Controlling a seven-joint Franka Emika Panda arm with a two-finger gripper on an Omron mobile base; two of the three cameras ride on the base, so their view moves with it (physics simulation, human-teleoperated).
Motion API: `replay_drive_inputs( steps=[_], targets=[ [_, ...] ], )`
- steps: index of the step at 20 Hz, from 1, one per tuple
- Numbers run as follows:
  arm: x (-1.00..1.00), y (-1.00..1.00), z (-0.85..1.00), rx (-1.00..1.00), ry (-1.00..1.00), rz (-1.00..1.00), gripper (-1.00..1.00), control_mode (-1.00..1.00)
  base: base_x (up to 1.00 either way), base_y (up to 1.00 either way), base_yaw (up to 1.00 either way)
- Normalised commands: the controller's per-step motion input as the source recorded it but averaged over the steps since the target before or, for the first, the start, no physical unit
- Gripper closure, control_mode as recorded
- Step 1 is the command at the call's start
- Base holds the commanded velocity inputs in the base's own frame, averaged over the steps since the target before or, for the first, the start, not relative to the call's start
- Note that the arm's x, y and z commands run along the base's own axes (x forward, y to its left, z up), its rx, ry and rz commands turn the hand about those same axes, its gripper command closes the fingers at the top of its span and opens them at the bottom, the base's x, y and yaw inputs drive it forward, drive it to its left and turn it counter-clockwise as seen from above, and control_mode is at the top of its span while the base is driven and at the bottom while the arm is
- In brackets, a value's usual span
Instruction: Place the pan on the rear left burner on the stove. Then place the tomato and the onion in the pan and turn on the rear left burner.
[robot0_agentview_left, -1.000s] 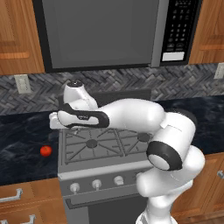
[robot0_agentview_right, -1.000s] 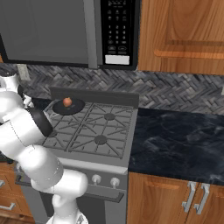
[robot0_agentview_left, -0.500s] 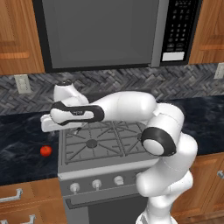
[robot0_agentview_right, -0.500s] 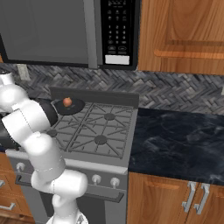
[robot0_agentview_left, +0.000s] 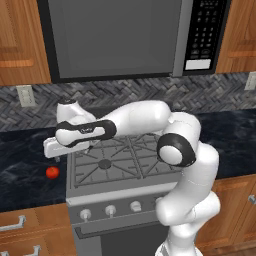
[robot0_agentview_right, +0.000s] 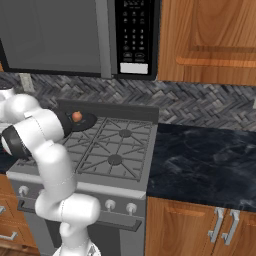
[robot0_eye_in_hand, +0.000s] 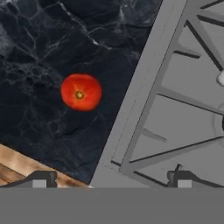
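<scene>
hand view: tomato (robot0_eye_in_hand: 81, 92) left of centre on the dark counter (robot0_eye_in_hand: 52, 52), above and between the 2 fingertips, nearer the left one. claw (robot0_eye_in_hand: 109, 178) spread fully wide, holding nothing. stove (robot0_eye_in_hand: 175, 109) edge at right.

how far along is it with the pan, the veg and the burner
Done: the pan sits at the stove's rear left with the onion in it. In hand: the open gripper hangs over the stove's left edge, near the tomato on the counter. Left: tomato into pan, burner on.
</scene>
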Motion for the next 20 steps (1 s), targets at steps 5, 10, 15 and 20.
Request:
replay_drive_inputs(
  steps=[5,10,15,20],
  targets=[
    [0.19,0.22,-0.31,0.00,0.04,0.10,-1.00,-1.00,0.00,0.00,0.00],
    [0.20,0.30,-0.15,0.00,0.00,0.05,-1.00,-1.00,0.00,0.00,0.00],
    [0.14,0.30,-0.08,-0.02,0.00,0.00,-1.00,-1.00,0.00,0.00,0.00],
    [0.06,0.17,-0.20,-0.04,0.01,0.00,-1.00,-1.00,0.00,0.00,0.00]
  ],
)
